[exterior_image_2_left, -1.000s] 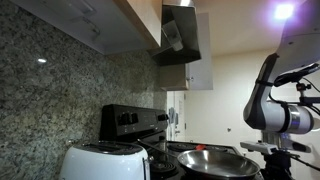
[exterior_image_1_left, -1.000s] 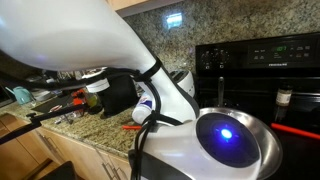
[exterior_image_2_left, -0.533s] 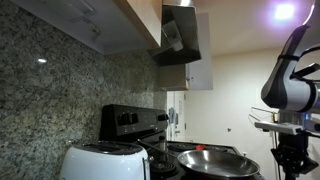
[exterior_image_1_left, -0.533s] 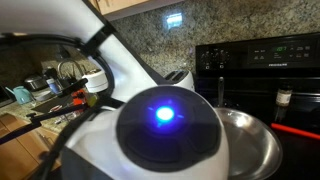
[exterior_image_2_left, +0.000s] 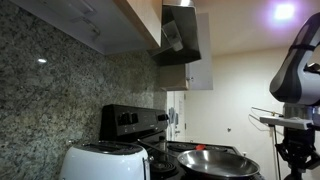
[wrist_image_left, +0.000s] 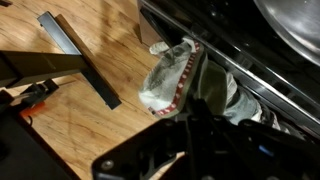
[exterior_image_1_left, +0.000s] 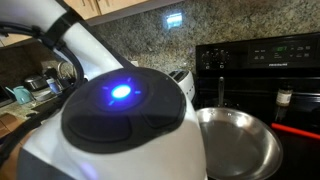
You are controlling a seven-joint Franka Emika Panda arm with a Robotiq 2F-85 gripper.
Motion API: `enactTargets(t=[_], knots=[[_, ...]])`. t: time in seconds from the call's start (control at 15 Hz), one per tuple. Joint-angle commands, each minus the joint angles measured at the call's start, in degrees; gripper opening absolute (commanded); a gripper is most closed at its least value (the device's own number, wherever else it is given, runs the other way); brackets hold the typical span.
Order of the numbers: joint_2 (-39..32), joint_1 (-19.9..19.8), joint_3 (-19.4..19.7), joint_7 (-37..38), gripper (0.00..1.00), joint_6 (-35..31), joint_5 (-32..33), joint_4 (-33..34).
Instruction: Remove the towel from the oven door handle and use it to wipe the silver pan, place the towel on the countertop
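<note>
In the wrist view the olive-grey towel [wrist_image_left: 207, 80] hangs over the oven door handle [wrist_image_left: 272, 97], bunched and narrowing toward my gripper [wrist_image_left: 200, 118]. The dark fingers sit together at the towel's lower part and look shut on its fabric. A pale cloth with a red-striped edge [wrist_image_left: 163, 82] hangs beside it. The silver pan [exterior_image_1_left: 240, 140] rests on the black stove top in both exterior views [exterior_image_2_left: 215, 162] and shows at the wrist view's upper right corner [wrist_image_left: 295, 18]. The speckled countertop [exterior_image_1_left: 25, 112] is mostly hidden behind my arm.
My arm's white elbow with a blue light [exterior_image_1_left: 120, 110] fills an exterior view. A white toaster [exterior_image_2_left: 105, 160] stands beside the stove. Below the oven, the wooden floor [wrist_image_left: 60, 140] holds a dark metal bar [wrist_image_left: 78, 52]. The black stove panel [exterior_image_1_left: 260, 55] rises behind the pan.
My arm has swung, so the elbow now covers the view's left and middle. In the other exterior view the arm has shifted right. The gripper stayed shut.
</note>
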State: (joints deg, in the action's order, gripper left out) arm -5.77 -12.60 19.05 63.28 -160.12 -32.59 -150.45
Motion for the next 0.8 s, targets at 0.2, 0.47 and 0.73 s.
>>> enactTargets(t=[0.2,0.47,0.73], knots=[[-0.1,-1.1,-0.9,0.4,0.04,0.0,0.6,0.1],[4.2,0.6,1.2,3.4,0.01,-5.3,3.0,-3.4],[11.7,0.9,4.7,12.1,0.01,-21.8,15.1,-11.8]])
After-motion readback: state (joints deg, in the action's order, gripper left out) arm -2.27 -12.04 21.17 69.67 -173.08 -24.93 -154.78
